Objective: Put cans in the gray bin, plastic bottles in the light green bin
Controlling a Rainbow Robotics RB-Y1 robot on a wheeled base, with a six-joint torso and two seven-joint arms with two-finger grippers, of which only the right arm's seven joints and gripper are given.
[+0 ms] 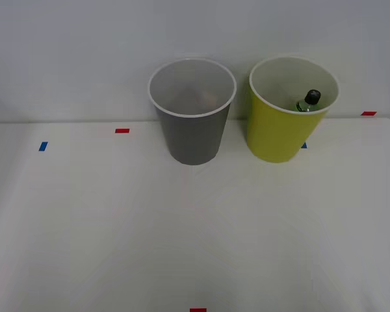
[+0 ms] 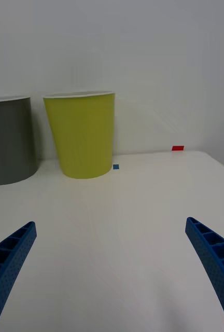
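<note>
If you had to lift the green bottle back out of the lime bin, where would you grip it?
Likely by the black cap and neck of the green bottle, descending from above: the light green bin walls every side, leaving its top exposed.

Bare white table [image 1: 195,234] lies before the bins. The gray bin [image 1: 194,136] and light green bin [image 1: 276,133] stand near each other by the wall [image 1: 84,52].

gray bin [image 1: 192,133] upright | light green bin [image 1: 283,127] upright, holds green bottle [image 1: 308,101]
</note>
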